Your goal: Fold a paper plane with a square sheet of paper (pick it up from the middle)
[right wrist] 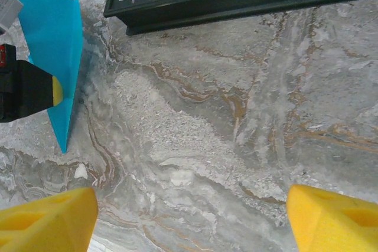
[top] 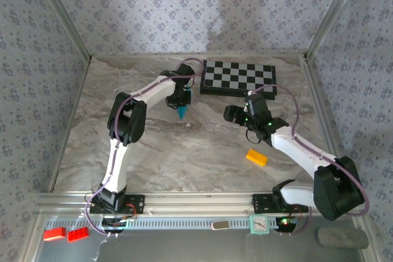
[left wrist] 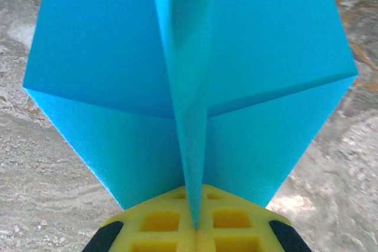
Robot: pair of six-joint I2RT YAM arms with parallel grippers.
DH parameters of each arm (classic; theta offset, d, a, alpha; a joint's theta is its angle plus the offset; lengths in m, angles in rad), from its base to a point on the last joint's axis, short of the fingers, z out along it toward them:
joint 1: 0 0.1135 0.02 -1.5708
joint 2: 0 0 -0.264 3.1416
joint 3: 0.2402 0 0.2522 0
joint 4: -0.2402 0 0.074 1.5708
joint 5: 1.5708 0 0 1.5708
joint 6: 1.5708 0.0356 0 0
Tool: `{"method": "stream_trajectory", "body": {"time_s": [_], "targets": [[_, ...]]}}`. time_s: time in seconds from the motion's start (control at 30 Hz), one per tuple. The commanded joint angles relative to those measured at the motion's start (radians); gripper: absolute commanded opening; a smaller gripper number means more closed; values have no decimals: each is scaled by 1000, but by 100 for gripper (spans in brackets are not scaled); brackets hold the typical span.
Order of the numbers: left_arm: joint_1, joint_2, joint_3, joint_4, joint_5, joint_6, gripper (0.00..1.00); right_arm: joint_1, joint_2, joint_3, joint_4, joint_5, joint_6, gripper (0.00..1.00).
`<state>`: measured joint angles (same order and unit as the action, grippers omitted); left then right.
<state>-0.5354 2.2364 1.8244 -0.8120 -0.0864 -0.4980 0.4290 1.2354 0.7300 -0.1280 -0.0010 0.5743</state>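
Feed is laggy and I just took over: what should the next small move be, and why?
Probably lower the left pincer to lay the paper plane on the table. It looks fully folded, wings spread either side of the centre crease the shut pincer pinches, nose pointing down; the right pincer stands open, apart from it.

The bright cyan-blue folded paper plane [left wrist: 118,57] is plain, shaded darker beside its creases. The left end effector [left wrist: 195,225] has yellow grid-patterned pads edged in black; the right end effector [right wrist: 189,216] shows plain yellow fingers. The marbled stone-look desk [top: 184,151] swirls grey, beige and rust. The flat black-and-white chequered chessboard [top: 239,77] has a dark frame. The small yellow-orange block [top: 257,157] is unpatterned.
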Motion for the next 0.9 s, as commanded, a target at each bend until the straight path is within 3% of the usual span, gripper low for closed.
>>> {"method": "stream_trajectory", "body": {"time_s": [0.0, 0.3, 0.87], "targets": [[12, 29, 48, -71, -28, -17, 6, -18, -29, -16, -27, 23, -18, 85], [13, 63, 78, -96, -53, -10, 19, -35, -47, -29, -27, 1, -4, 85], [18, 104, 48, -79, -34, -56, 36, -32, -24, -29, -13, -30, 19, 84]]}}
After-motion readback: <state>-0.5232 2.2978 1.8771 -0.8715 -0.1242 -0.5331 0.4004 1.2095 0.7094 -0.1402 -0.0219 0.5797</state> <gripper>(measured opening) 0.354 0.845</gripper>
